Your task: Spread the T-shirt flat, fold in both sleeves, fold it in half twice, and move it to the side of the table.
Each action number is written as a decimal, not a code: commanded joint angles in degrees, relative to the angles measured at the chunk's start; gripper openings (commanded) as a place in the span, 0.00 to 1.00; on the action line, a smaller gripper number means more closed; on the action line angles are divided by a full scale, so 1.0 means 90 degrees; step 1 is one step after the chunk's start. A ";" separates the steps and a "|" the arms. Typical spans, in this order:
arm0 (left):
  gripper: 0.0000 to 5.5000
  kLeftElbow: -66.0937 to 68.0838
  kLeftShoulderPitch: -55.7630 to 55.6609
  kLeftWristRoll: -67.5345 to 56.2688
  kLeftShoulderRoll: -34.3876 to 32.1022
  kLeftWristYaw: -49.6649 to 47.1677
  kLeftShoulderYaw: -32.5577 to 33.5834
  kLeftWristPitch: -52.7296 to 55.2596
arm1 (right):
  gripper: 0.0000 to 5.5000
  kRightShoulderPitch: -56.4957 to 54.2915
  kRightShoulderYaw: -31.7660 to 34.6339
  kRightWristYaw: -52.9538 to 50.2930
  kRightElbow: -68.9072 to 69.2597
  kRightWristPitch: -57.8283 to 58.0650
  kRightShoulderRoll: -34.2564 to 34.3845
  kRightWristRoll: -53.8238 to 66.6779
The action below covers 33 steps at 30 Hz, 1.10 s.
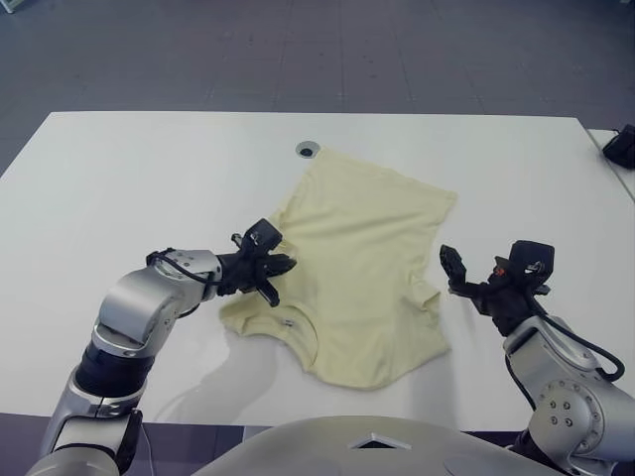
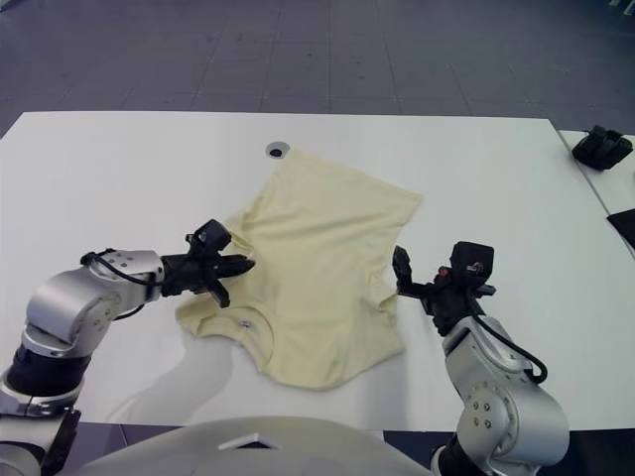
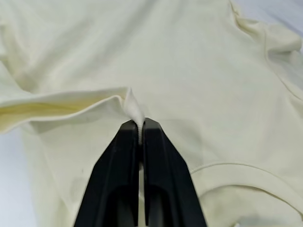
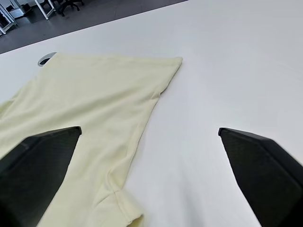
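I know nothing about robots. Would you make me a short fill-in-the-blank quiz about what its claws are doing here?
The left claw is ___ on a fold of the T-shirt.
The right claw is ___ and holds nothing.
The T-shirt lies on a ___ table.
Missing words: shut; open; white.

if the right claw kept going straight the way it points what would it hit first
Probably the T-shirt, near its side edge where it meets the bare table. The open right claw points low across that edge, so depth is unclear.
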<state>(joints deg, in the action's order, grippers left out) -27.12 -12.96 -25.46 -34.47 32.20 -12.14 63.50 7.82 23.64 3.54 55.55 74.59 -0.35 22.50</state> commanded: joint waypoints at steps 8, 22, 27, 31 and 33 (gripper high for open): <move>0.36 0.0421 -0.0730 -0.0536 0.0370 -0.0136 0.1284 0.0416 | 0.98 -0.0096 -0.0120 -0.0098 -0.0072 0.0012 -0.0072 -0.0058; 0.81 0.2039 -0.1051 0.0305 0.0496 -0.0185 0.0641 -0.0472 | 0.98 -0.0144 -0.0081 -0.0114 -0.0100 0.0022 -0.0129 -0.0056; 0.97 0.2662 -0.1350 0.0646 0.0869 -0.0298 0.0353 -0.0875 | 0.98 -0.0239 -0.0159 -0.0126 -0.0182 0.0019 -0.0132 -0.0063; 0.98 0.2648 -0.1516 0.0676 0.1075 -0.0277 0.0297 -0.0849 | 0.98 -0.0220 -0.0197 -0.0118 -0.0235 -0.0026 -0.0134 -0.0069; 0.98 0.2564 -0.1564 0.0662 0.1056 -0.0248 0.0313 -0.0783 | 0.98 -0.0199 -0.0233 -0.0134 -0.0244 -0.0045 -0.0113 -0.0080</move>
<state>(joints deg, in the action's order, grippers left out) -3.20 -26.03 -19.79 -24.87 29.69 -9.35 55.80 6.08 21.89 2.57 53.65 74.33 -1.03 21.94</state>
